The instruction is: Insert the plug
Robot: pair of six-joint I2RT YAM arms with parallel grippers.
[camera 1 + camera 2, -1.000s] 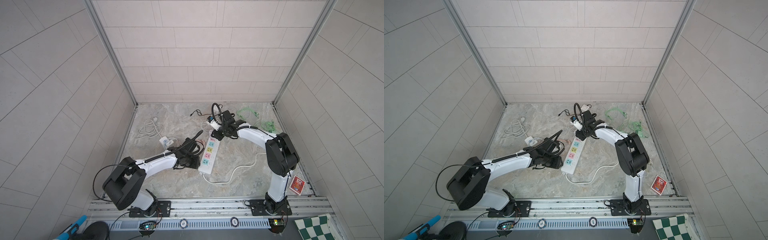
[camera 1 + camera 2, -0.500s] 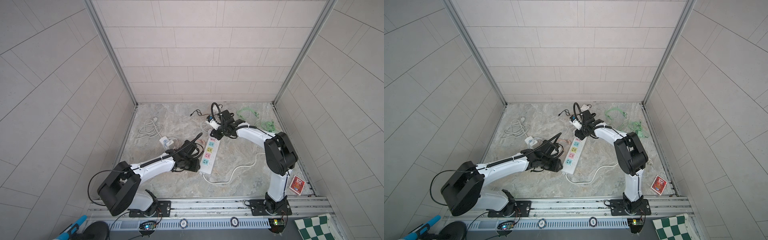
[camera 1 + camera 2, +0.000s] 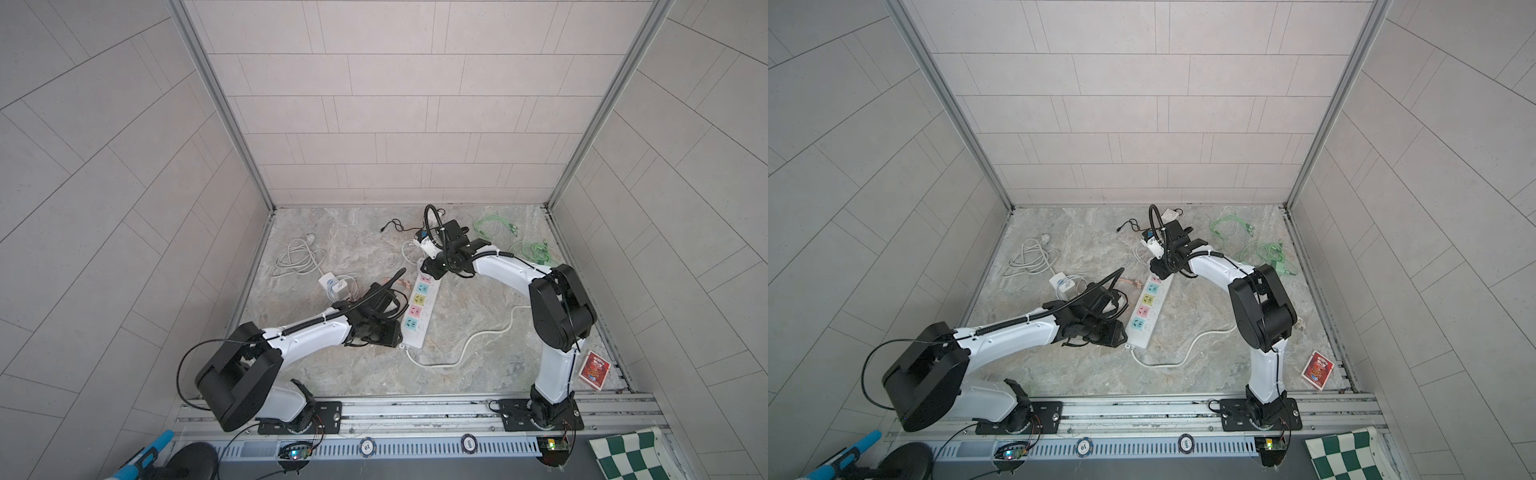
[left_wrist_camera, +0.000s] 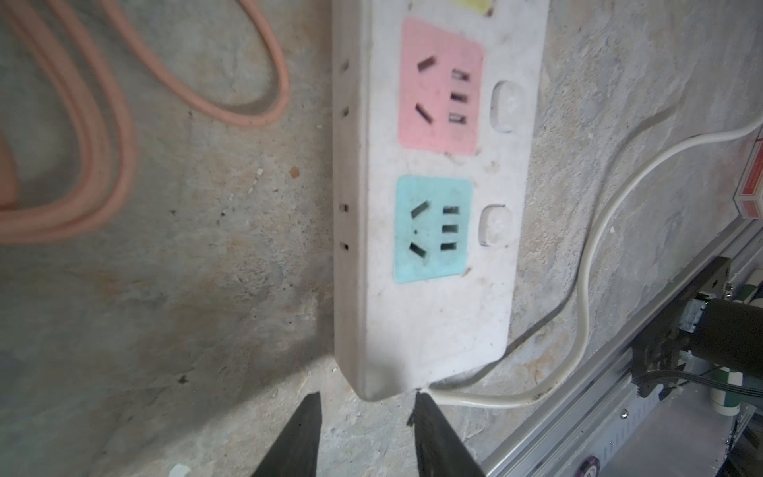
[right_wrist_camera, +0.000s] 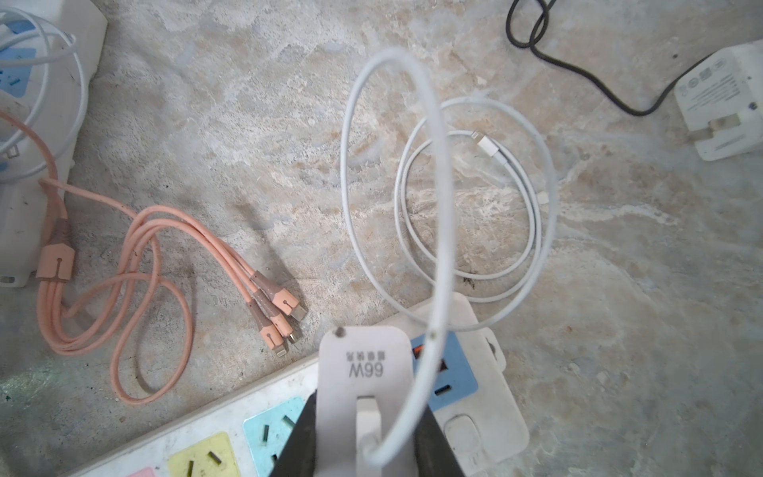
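Note:
A white power strip with coloured sockets lies on the stone floor. My right gripper is shut on a white plug marked 66W. It holds the plug just above the strip's far end, by the teal socket and the blue USB panel. The plug's white cable arcs up in a loop. My left gripper is open at the strip's near end. The strip's rounded corner sits at its fingertips, where the cord exits.
An orange multi-head cable and a coiled white cable lie beside the strip's far end. A white charger on a black lead, green cables, a white adapter and a red card box lie around.
My left gripper has moved along the strip toward its near end. The right gripper with the plug has barely shifted.

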